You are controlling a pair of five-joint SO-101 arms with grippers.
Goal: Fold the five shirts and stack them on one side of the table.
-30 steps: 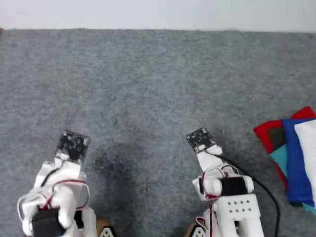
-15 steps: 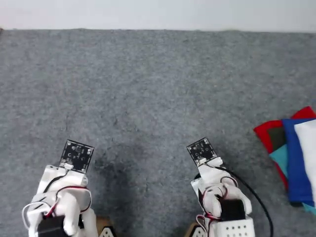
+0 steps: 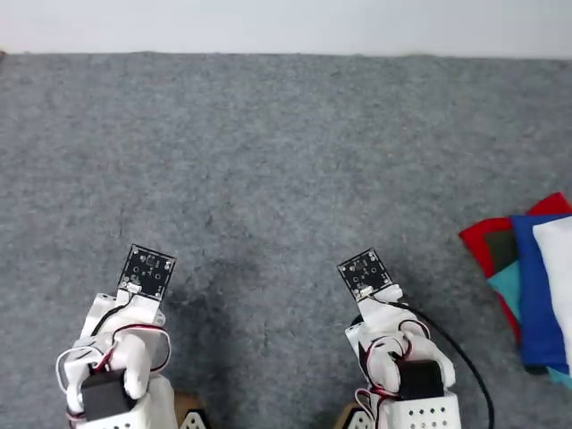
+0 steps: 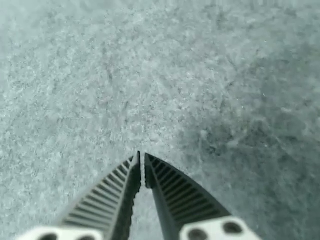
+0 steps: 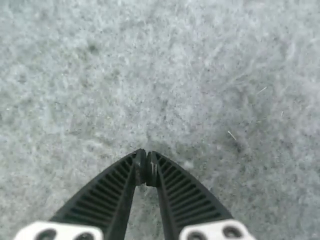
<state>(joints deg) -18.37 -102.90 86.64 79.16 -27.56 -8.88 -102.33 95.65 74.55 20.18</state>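
Since the shirts lie as one stack [image 3: 534, 295] at the right edge of the high view, partly cut off by the frame, the folding looks mostly or fully done. Layers I can pick out: red shirt [image 3: 478, 234] at the bottom, teal shirt [image 3: 502, 284], blue shirt [image 3: 533, 313], white shirt [image 3: 556, 259] on top. A darker patch between red and blue may be the fifth, can't tell.

Handling, my read: light, limp cloth, not fragile. Layers will slide on each other and sag if lifted from one point. Best hold is a pinch on a folded edge, through every layer of that fold, ideally one gripper per corner. Dragging would likely undo folds, as the grey felt table [image 3: 286, 161] looks grabby.

Left gripper [image 4: 142, 156]: jaws pressed together, nothing between them, hovering over bare felt. Right gripper [image 5: 146, 152]: same, closed on nothing. Both arms sit at the bottom of the high view, left arm [image 3: 121, 357] lower left, right arm [image 3: 398, 357] lower centre, well apart from the stack.
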